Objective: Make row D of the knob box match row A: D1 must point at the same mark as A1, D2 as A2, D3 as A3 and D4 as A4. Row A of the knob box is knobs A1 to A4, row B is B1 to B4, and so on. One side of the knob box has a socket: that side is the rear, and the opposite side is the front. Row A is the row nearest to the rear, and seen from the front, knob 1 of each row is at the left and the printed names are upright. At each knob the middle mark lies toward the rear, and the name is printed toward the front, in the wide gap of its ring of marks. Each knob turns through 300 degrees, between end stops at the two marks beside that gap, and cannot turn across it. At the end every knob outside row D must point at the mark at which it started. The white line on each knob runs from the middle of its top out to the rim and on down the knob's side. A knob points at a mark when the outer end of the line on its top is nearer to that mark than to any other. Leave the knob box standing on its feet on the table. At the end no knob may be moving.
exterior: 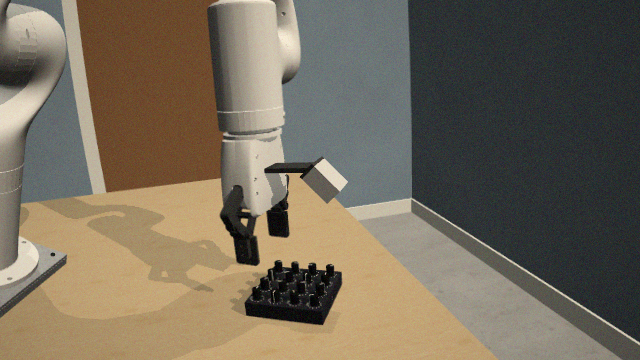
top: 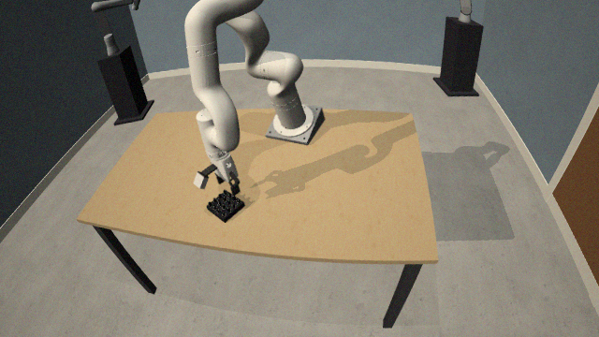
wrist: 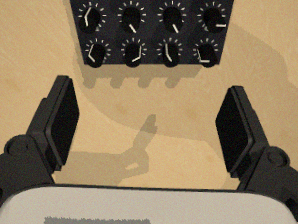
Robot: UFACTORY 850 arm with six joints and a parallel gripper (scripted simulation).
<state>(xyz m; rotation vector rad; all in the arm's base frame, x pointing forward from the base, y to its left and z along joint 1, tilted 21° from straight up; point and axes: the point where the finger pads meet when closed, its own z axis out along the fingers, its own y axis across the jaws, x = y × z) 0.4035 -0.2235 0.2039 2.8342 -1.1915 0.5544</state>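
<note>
- Table (top: 328, 220) (exterior: 165, 295) (wrist: 30, 65): bears box, arm.
- Arm (top: 203, 70) (exterior: 247, 70): reaches over table's left half, top view.
- Knob box (top: 226, 208) (exterior: 292, 307) (wrist: 150, 37): on table, near left.
- Gripper (top: 227, 185) (exterior: 263, 244) (wrist: 149, 99): jaws released, apart from box.

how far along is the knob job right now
The knob box stands flat on the table, as it should at the end. Nothing is in hand: the tool is open, off to one side of the box. Whether row D matches row A can't be told; the wrist view cuts off part of the box, so matching and any turning left remain unconfirmed.
</note>
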